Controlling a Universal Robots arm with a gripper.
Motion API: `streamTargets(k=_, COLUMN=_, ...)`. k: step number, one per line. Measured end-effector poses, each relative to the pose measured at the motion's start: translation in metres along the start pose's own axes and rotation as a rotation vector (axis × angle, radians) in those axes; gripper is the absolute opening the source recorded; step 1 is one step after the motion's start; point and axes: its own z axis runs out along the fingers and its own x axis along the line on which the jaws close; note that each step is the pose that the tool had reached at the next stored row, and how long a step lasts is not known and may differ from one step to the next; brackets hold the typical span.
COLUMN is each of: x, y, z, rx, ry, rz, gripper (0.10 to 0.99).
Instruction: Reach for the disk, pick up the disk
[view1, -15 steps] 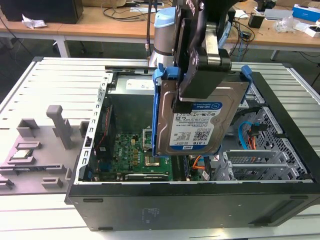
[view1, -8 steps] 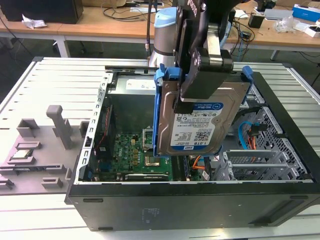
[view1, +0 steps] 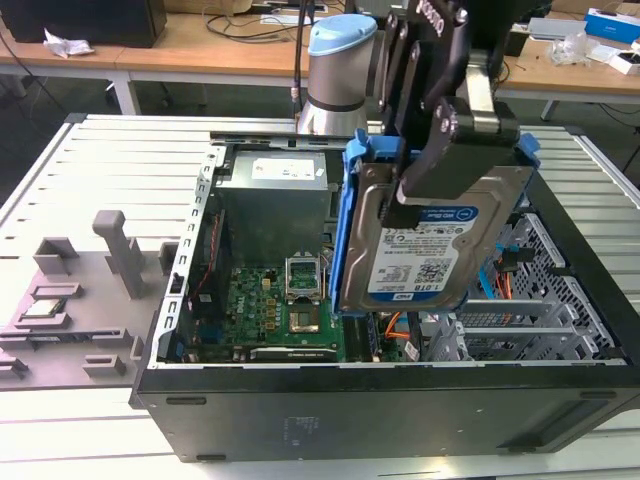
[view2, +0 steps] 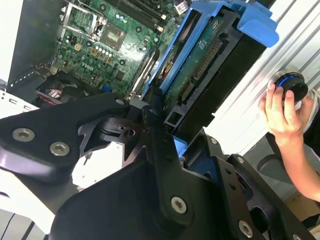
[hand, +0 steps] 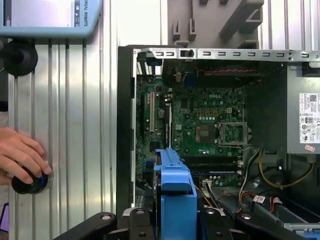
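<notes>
Gripper (view1: 415, 195) was clamped on the disk (view1: 425, 250), holding it lifted clear above the open computer case (view1: 380, 410), tilted on edge, label outward. Blue side rails (view2: 200, 30) were on it. A hand (hand: 20, 155) rested on a black knob (hand: 30, 184) beside the case.
</notes>
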Motion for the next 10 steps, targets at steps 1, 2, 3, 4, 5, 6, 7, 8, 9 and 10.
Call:
streamTargets(k=1, x=0.0, y=-0.0016, z=0.0, rx=0.0, ry=0.0006, rz=0.0, gripper=0.369)
streamTargets(k=2, x=-0.0001, y=-0.0055, z=-0.0002, rx=0.0, ry=0.0021, rz=0.0, gripper=0.369)
streamTargets(k=3, x=-0.0001, y=-0.0086, z=-0.0003, rx=0.0, ry=0.0034, rz=0.0, gripper=0.369)
streamTargets(k=4, x=-0.0002, y=-0.014, z=-0.0005, rx=-0.001, ry=0.0055, rz=0.0, gripper=0.369)
streamTargets(k=5, x=-0.0002, y=-0.016, z=-0.0007, rx=-0.001, ry=0.0064, rz=0.0, gripper=0.369)
streamTargets(k=6, x=-0.0002, y=-0.0176, z=-0.0007, rx=-0.001, ry=0.007, rz=0.0, gripper=0.369)
streamTargets(k=7, x=-0.0003, y=-0.0204, z=-0.0008, rx=-0.001, ry=0.0082, rz=0.0, gripper=0.369)
streamTargets(k=8, x=-0.0003, y=-0.022, z=-0.0009, rx=-0.001, ry=0.0088, rz=0.0, gripper=0.369)
streamTargets(k=9, x=-0.0003, y=-0.0238, z=-0.0009, rx=-0.001, ry=0.0095, rz=0.0, gripper=0.369)
streamTargets(k=10, x=-0.0004, y=-0.0258, z=-0.001, rx=-0.001, ry=0.0102, rz=0.0, gripper=0.369)
